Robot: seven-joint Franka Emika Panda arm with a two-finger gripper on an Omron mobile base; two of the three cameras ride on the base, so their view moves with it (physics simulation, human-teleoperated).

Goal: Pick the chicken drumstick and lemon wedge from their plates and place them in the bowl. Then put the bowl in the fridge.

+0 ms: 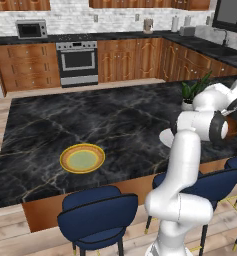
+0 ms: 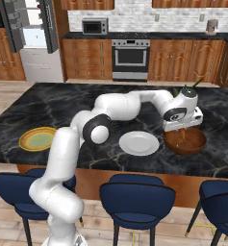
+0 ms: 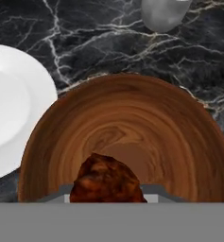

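Note:
My gripper [image 2: 183,130] hangs over the reddish-brown wooden bowl [image 2: 185,141] at the island's right end, shut on the chicken drumstick [image 3: 107,182]. In the hand view the brown drumstick sits between the finger tips, just above the bowl's [image 3: 132,108] inside, whose near part is hidden. The white plate [image 2: 138,143] lies bare, directly left of the bowl. Far to the left lies the yellow-rimmed plate [image 1: 82,158] with its pale green centre. The lemon wedge is out of view. The fridge [image 2: 33,33] stands at the back left with its door open.
A small white plant pot [image 3: 163,14] stands just beyond the bowl. Blue stools [image 2: 137,197] line the near edge of the black marble island [image 1: 90,120]. An oven [image 1: 77,62] and a microwave [image 1: 31,29] sit along the back wall.

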